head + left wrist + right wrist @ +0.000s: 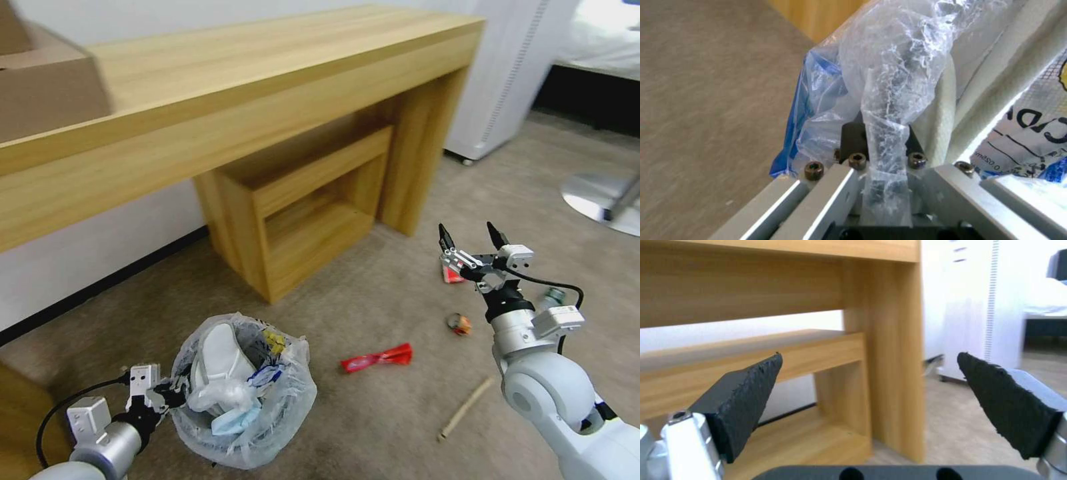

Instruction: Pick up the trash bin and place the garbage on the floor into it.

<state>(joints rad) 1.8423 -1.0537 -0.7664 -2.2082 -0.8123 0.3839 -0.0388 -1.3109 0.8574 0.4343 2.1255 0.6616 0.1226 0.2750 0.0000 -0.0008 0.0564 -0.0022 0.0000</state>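
Note:
The trash bin (pixel 280 407), lined with a crinkly plastic bag, hangs low at the left. It holds a white slipper (pixel 223 353), a blue-white carton and other litter. My left gripper (pixel 175 393) is shut on the bin's rim; its wrist view shows the bag (pixel 887 100) pinched between the fingers. My right gripper (pixel 470 235) is raised above the floor, open and empty, its pads (pixel 746 400) wide apart. On the carpet lie a red wrapper (pixel 377 358), a wooden stick (pixel 467 407), a small crumpled piece (pixel 459 324), another red wrapper (pixel 451 274) and a bottle (pixel 553 297) behind the right arm.
A long wooden desk (pixel 220 113) with a lower shelf unit (pixel 313 200) stands ahead. A cardboard box (pixel 47 80) sits on its left end. A white appliance (pixel 513 73) and a chair base (pixel 600 200) are at the right.

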